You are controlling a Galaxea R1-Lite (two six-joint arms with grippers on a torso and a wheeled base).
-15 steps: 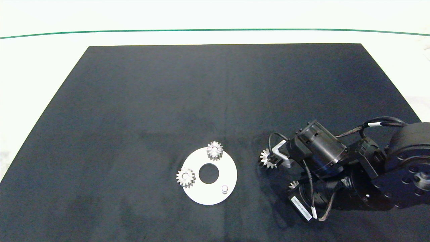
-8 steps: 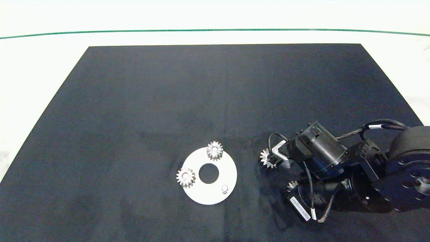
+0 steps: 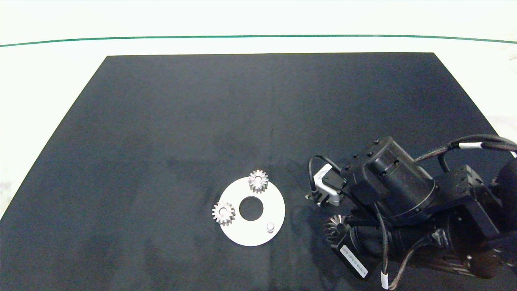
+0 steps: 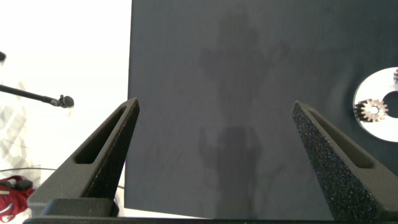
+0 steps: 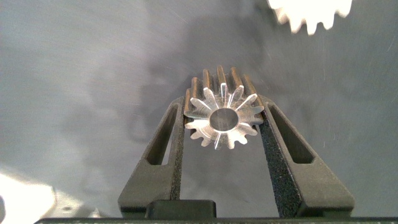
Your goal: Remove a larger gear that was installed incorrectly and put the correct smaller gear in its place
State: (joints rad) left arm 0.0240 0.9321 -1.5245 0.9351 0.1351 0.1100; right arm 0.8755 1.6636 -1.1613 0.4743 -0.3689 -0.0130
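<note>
Right wrist view is showing the right tool [image 5: 224, 118] clamped on a gear [image 5: 222, 115], one finger pressing on the toothed rim at each side. By its bright face, pointed star-like teeth and round centre hole, I am judging it the smaller gear. It is hanging above the dark mat, with part of another pale gear [image 5: 309, 14] lying beyond it. In the head view the right tool is sitting right of the white round plate [image 3: 278, 210], mostly hidden under its own arm.

Being solid metal, the gear is likely handling as stiff, dense and slick. The teeth are giving the pads some bite, so opposite sides of the rim are looking like the sound place to hold.

On the plate, two duller small gears [image 3: 223, 213] [image 3: 258, 180] are sitting and one peg [image 3: 270, 227] is standing bare.

Left tool [image 4: 214, 134] is parked with fingers apart, over the mat's edge on the desk.
</note>
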